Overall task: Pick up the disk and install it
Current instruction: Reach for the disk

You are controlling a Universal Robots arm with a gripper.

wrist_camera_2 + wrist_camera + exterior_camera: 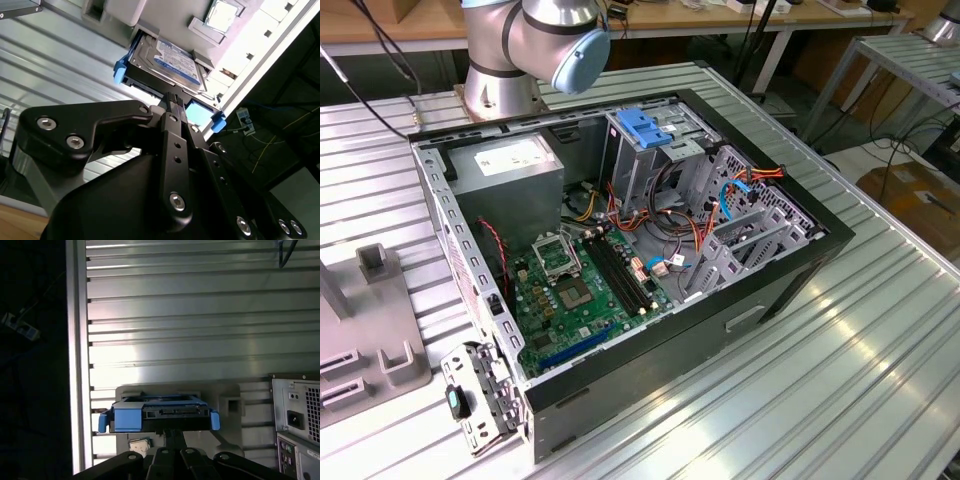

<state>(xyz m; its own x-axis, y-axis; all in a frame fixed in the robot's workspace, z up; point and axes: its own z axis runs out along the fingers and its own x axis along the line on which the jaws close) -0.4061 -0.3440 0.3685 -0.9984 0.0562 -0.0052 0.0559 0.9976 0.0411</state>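
Step in hand: the pick, install not started. The disk sits outside the computer case, near the case's rear panel, label facing sideways. Its blue rails rest in a grey holder on the ribbed surface.

In both wrist views the gripper is right at the disk's connector edge. The fingers look clenched together with nothing between them. The angle is poor, so I can't say whether the tips touch the disk.

The disk is seated, not lifted. In the exterior view the case lies open on its side. The drive cage with the blue latch inside it shows no disk from this angle.

Judgement: a proper hold would call for the fingers to spread enough to span the disk body. They would need to grip clear of the blue rails, and the disk would have to come straight out of the holder so the rails don't catch.
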